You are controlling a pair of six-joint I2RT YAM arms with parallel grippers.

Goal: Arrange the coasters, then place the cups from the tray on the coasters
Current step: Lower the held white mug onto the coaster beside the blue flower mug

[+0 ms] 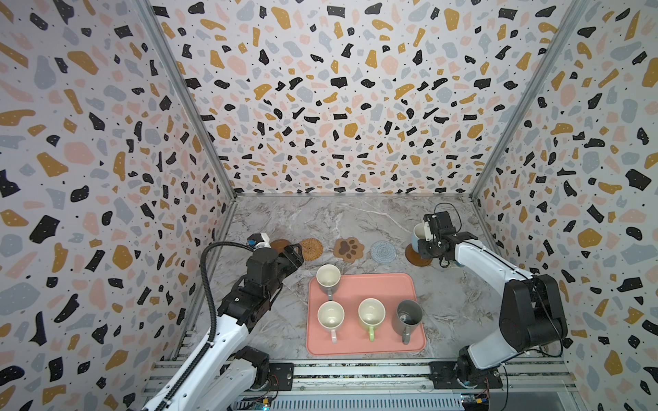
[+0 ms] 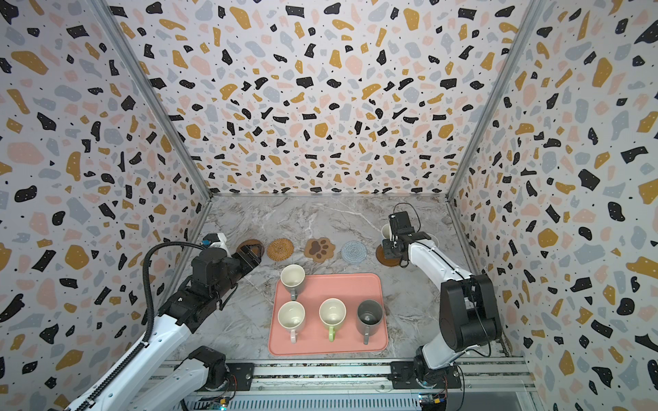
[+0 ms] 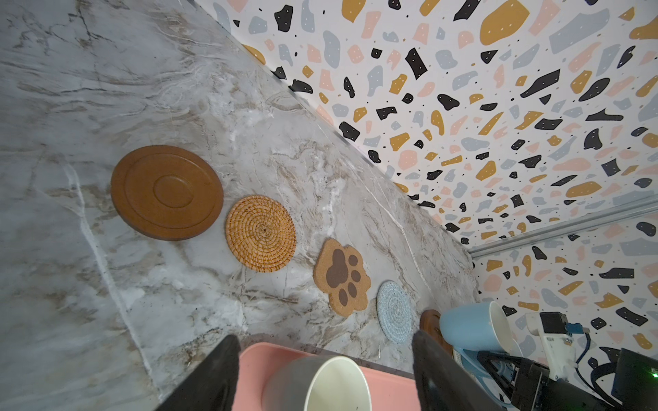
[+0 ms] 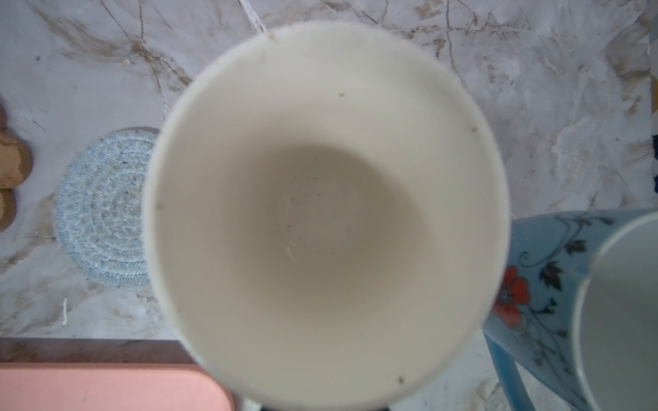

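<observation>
Nearest lies the grey aluminium rail (image 1: 356, 370) bearing both arms. Beyond it, the salmon-pink rounded tray (image 1: 388, 288) holds four upright handled mugs awaiting transfer: dark grey mug (image 1: 408, 315), light green mug (image 1: 371, 313), pink mug (image 1: 331, 316) and, farther back, grey-beige mug (image 1: 328, 277). The left gripper (image 1: 293, 254) hovers empty beside that last one, jaws spread, probably lining up its pick. Farther back the coasters form a row, spaced for one mug each: glossy brown disc (image 3: 167, 192), tan rattan round (image 1: 311, 249), tan paw-print mat (image 1: 350, 249), grey-blue crochet round (image 1: 383, 251). At the row's right end, the right gripper (image 1: 425, 231) pinches a light blue mug (image 1: 415, 242) over a second brown disc (image 1: 412, 259); whether they touch I cannot tell.
</observation>
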